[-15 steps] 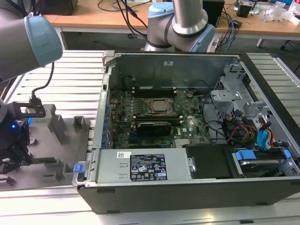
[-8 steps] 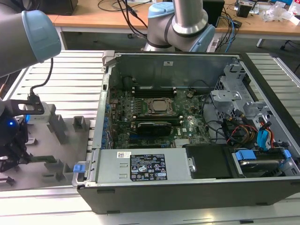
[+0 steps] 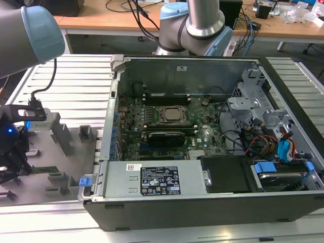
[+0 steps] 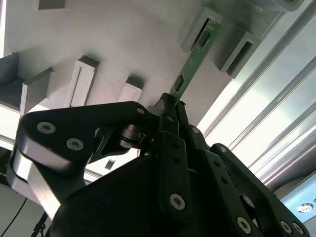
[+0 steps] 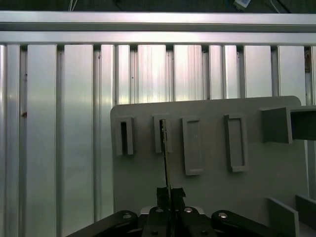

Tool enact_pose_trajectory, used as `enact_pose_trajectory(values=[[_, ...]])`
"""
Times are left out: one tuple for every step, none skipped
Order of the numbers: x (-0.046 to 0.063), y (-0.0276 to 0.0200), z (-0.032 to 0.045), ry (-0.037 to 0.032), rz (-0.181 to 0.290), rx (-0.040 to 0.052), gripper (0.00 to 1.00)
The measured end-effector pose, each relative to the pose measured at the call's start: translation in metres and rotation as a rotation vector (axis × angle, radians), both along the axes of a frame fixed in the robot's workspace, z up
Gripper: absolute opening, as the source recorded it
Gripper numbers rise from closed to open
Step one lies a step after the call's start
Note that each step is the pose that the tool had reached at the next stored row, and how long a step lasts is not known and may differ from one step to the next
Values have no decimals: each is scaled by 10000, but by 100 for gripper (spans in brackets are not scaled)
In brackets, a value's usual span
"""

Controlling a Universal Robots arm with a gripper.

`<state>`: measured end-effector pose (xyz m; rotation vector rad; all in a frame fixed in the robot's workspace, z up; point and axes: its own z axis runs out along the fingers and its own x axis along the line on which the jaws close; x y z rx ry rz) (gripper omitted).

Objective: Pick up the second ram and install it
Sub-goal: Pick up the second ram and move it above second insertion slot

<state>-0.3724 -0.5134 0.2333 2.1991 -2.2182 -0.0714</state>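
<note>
The gripper (image 4: 173,105) is seen pressed together on the second ram (image 4: 194,55), the thin green stick being pinched near one end between the dark fingertips (image 4: 167,112). In the first wrist view the stick (image 5: 167,154) is seen edge-on, clamped in the closed gripper (image 5: 170,190). Its far end is seated in the slot of a narrow block (image 4: 199,25) on the grey plastic tray (image 4: 133,44). Other slotted blocks (image 5: 192,145) are lined up beside it. The tray is laid on a slatted aluminium table (image 5: 74,123). In the exterior view the gripper (image 3: 11,163) is placed over the tray (image 3: 76,157) at the exterior view's left, well apart from the open computer case (image 3: 202,205) and its motherboard (image 3: 132,117).
</note>
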Motion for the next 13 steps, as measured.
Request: enact_pose_trajectory(values=[[0,0,7,1,0,-1,14],[0,2,15,0,0,0,14],[0,3,29,1,1,-1,14],[0,4,37,1,0,-1,14],[0,4,46,0,0,0,14],[0,5,52,0,0,0,14],[0,6,58,0,0,-1,14],[0,7,62,0,0,0,14],[0,8,68,0,0,-1,14],[1,10,77,0,0,0,14],[1,12,89,0,0,-1,14],[1,13,100,1,0,-1,14],[1,15,110,0,0,-1,14]])
